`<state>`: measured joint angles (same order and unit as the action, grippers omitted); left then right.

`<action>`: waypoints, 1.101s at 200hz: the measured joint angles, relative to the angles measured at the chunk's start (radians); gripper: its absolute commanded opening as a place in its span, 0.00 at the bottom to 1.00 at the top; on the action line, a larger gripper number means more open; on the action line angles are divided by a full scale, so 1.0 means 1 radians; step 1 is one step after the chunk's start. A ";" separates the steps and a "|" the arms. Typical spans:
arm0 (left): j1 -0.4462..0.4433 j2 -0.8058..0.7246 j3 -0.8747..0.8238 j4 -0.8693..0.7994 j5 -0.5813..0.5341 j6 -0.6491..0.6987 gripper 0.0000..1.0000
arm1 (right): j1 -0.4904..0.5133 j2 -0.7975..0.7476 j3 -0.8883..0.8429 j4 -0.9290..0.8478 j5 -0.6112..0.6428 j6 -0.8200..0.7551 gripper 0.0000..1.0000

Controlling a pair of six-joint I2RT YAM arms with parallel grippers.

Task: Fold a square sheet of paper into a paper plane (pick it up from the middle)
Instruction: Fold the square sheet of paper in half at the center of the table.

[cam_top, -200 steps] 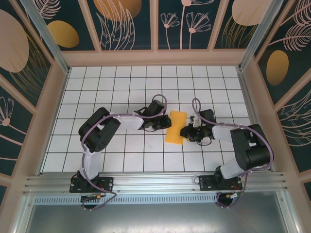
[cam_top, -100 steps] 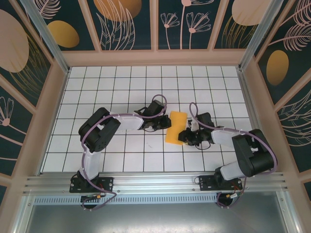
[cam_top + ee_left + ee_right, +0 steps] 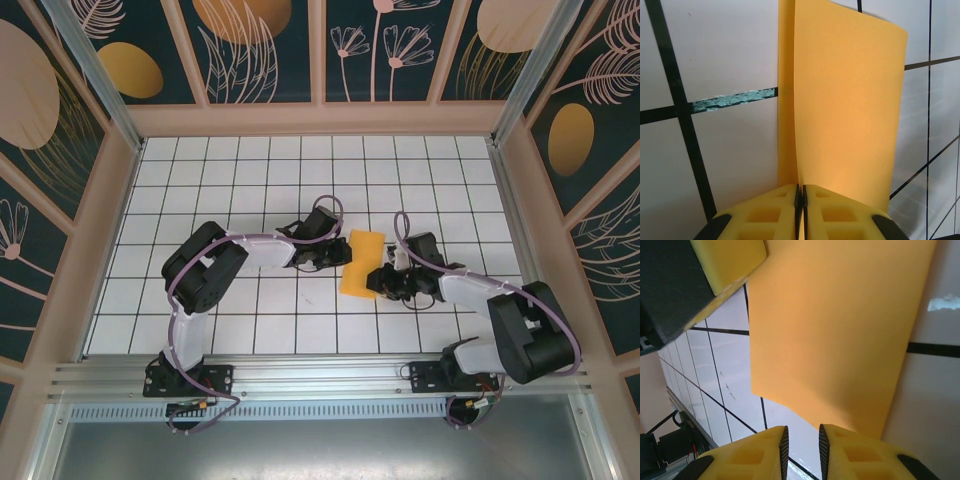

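Note:
The square sheet of paper (image 3: 362, 262) is orange-yellow and doubled over into a long strip that lies flat in the middle of the tiled floor. My left gripper (image 3: 336, 257) is shut on its left edge; in the left wrist view the pads (image 3: 798, 196) pinch the two layers of paper (image 3: 845, 100). My right gripper (image 3: 381, 281) sits at the strip's near right corner. Its jaws (image 3: 801, 440) are open a little with only floor between them, and the paper (image 3: 840, 330) lies just beyond them. The paper plane is out of view.
The white tiled floor (image 3: 250, 170) is walled by patterned panels on three sides. A metal rail (image 3: 320, 375) carrying both arm bases runs along the near edge. A left finger (image 3: 725, 260) shows at the top left of the right wrist view.
My right arm's elbow has swung out to the right and nearer, and its gripper has crept toward the paper's near corner. The left gripper and the paper have stayed put.

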<state>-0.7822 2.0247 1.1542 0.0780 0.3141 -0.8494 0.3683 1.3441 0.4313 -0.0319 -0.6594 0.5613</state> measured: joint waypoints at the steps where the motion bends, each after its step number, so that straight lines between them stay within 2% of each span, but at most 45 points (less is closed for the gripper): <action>1: 0.000 0.000 0.000 0.000 0.000 0.000 0.14 | 0.000 0.001 -0.001 0.000 0.000 0.000 0.27; 49: 0.000 0.000 0.000 -0.001 0.000 0.000 0.14 | 0.006 0.040 -0.018 -0.001 0.004 -0.001 0.27; 135: 0.000 0.000 0.000 -0.004 0.000 0.000 0.14 | 0.020 0.007 -0.009 -0.045 0.018 -0.004 0.27; 191: 0.000 0.000 0.002 -0.008 0.000 0.002 0.14 | 0.021 0.057 0.035 -0.063 0.040 -0.013 0.27; 220: 0.000 0.000 0.003 -0.020 0.000 0.008 0.14 | -0.015 0.030 0.075 -0.084 0.033 -0.021 0.27</action>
<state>-0.7822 2.0247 1.1568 0.0578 0.3141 -0.8413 0.3531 1.3739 0.5064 -0.1154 -0.6262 0.5407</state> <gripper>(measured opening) 0.140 0.267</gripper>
